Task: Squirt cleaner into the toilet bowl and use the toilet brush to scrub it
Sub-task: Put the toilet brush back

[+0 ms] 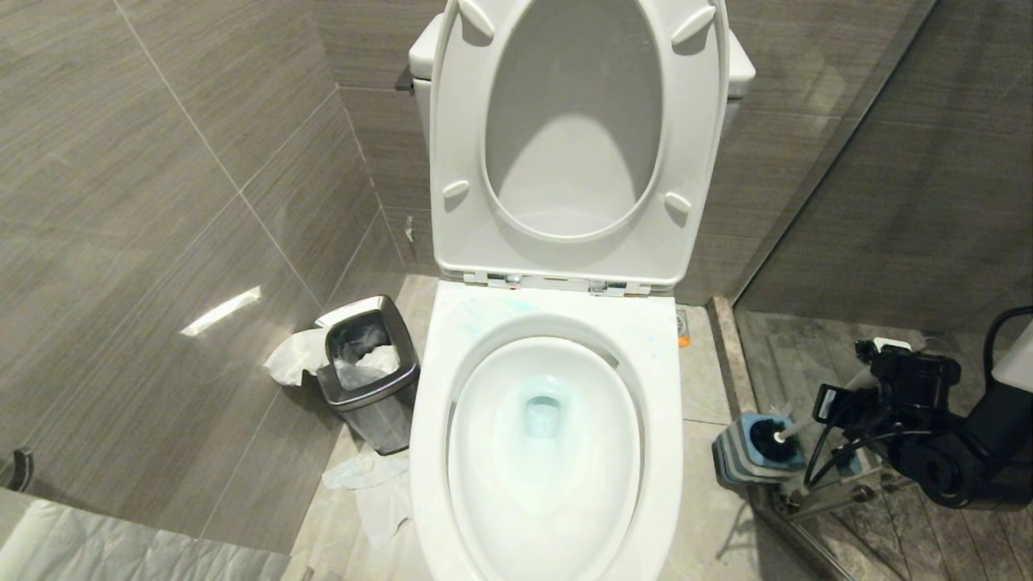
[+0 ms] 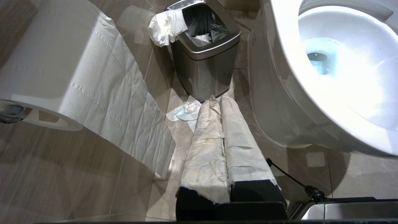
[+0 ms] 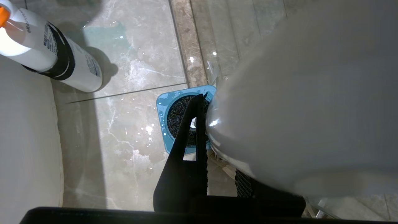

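A white toilet fills the centre of the head view, its seat and lid raised against a grey tiled wall. The toilet bowl (image 1: 545, 440) sits at lower centre, its water tinted pale blue by the cleaner (image 1: 542, 415), with faint blue streaks on the rim near the hinges.

At the right edge, the right gripper (image 1: 835, 407) is clenched around the white handle of the toilet brush (image 1: 776, 436), whose black bristle head rests in the blue-topped holder (image 1: 746, 456) on the floor just right of the bowl. In the right wrist view the handle looms as a large pale blur (very close to the lens) above the holder.

At centre left stands a steel waste bin (image 1: 371, 383), tissue spilling over its edge.

The left gripper (image 2: 217, 102), fingers wrapped in white cloth and pressed together, appears only in the left wrist view, at lower centre, pointing toward the bin.
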